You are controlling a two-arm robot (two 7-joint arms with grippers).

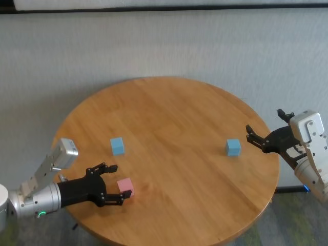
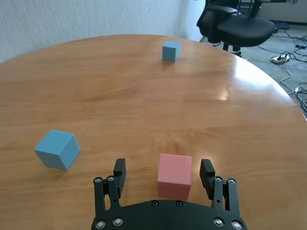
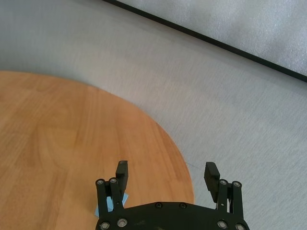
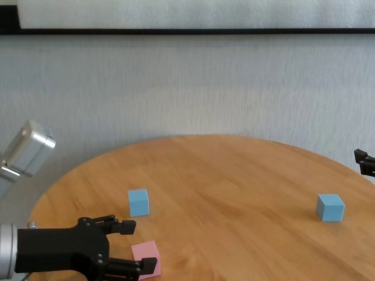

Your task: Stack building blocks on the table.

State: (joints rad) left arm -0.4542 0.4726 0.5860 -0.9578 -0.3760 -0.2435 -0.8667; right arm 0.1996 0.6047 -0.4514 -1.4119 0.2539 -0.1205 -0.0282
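Left gripper (image 1: 114, 182) is sitting low over the near-left part of the worktop (image 1: 174, 128), jaws spread wide. Pink cube (image 1: 125, 187) is lying between them on the wood; in the left wrist view there is a gap showing on both sides, so nothing is clamped. One blue cube (image 1: 117, 146) is resting just beyond the left gripper, near but apart from the pink one. Second blue cube (image 1: 233, 147) is sitting well apart on the right side, just in front of the right gripper (image 1: 256, 137), which is hovering at the right rim with jaws also apart and holding nothing.

Cubes are matte, sharp-edged, all the same size. Worktop is round, light-brown wood grain with a slight sheen.

In the right wrist view only a blue sliver of the right cube is peeking out behind a finger. In the chest view the right gripper is cut off at the frame edge.
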